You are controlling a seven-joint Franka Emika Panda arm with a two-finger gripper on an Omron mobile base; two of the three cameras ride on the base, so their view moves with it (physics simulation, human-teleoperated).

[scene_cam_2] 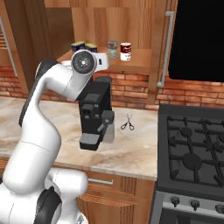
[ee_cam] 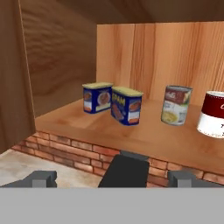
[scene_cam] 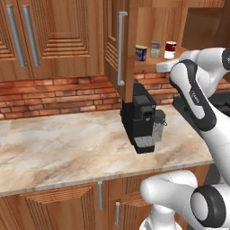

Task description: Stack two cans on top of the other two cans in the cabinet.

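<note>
Black coffee machine [scene_cam_2: 94,114] upright on marble counter [scene_cam: 58,146], against red brick backsplash [scene_cam: 54,94]. Scissors [scene_cam_2: 127,123] flat on counter, right of machine. Black gas stove [scene_cam_2: 192,148] at far right; two-handled wall cabinet [scene_cam: 49,36] upper left.

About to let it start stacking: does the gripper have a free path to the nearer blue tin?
Probably yes. The gripper faces the open shelf, and nothing stands before the nearer blue tin; its twin sits close beside it.
</note>
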